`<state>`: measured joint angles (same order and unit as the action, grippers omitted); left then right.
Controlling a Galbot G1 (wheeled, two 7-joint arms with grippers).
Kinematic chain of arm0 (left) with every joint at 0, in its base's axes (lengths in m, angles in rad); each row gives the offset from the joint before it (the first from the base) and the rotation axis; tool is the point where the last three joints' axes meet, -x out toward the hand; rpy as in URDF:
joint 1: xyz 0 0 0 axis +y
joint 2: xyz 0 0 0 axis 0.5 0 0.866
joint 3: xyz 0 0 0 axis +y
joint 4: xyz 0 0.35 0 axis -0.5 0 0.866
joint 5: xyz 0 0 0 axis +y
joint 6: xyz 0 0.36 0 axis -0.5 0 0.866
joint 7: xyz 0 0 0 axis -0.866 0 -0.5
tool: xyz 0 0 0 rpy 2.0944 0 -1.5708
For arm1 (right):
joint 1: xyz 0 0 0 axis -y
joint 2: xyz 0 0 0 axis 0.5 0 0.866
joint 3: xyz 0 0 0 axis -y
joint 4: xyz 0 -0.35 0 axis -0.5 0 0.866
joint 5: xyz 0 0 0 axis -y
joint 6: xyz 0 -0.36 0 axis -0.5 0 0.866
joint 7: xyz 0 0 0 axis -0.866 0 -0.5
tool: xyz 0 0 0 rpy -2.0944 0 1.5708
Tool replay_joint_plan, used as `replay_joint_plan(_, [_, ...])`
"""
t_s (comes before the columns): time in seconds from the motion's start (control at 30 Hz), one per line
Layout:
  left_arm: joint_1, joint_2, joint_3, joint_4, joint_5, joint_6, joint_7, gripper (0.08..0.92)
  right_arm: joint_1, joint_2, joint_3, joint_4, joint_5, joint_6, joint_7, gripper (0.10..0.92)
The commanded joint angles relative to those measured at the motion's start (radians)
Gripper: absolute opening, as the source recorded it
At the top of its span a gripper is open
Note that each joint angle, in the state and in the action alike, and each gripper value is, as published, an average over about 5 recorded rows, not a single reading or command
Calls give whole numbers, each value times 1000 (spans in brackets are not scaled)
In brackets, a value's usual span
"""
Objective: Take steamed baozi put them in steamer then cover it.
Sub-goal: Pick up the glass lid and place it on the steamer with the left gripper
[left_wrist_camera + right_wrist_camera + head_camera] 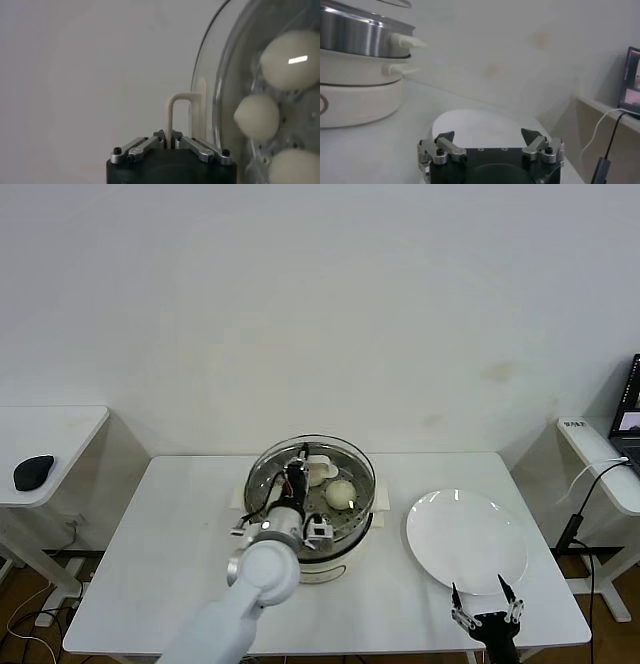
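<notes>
Over the steamer (311, 529) at the table's (150, 554) centre, the left end effector (171, 141) pinches the glass cover's (266, 472) cream handle above the baozi (340, 493), so covering needs level lowering, then release; the right end effector (486, 595) waits open at five o'clock.

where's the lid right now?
Head view: the cover sits over the steamer at table centre, left gripper shut on its handle; plate lies to its right.

Glass cover (312, 476) sits over steamer (345, 546) (cream baozi (340, 494) inside).
</notes>
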<state>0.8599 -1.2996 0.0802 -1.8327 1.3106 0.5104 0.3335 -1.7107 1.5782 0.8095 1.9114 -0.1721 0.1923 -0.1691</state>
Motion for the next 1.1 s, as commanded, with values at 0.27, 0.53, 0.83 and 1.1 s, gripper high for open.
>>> replay_joint_plan(0.27, [35, -27, -18, 15, 59, -12, 16, 145, -2, 0, -9, -18, -18, 13, -2, 823])
replay_joint_plan(0.53, [47, -29, -39, 19, 58, -22, 8, 145, -3, 0, -15, -20, -27, 16, -5, 823])
replay_joint_plan(0.83, [42, -38, -44, 36, 54, -30, -4, 145, -6, 1, -17, -23, -33, 20, -6, 823])
replay_joint_plan(1.1, [61, -43, -50, 26, 47, -30, -24, 156, -8, 0, -18, -24, -36, 23, -7, 823])
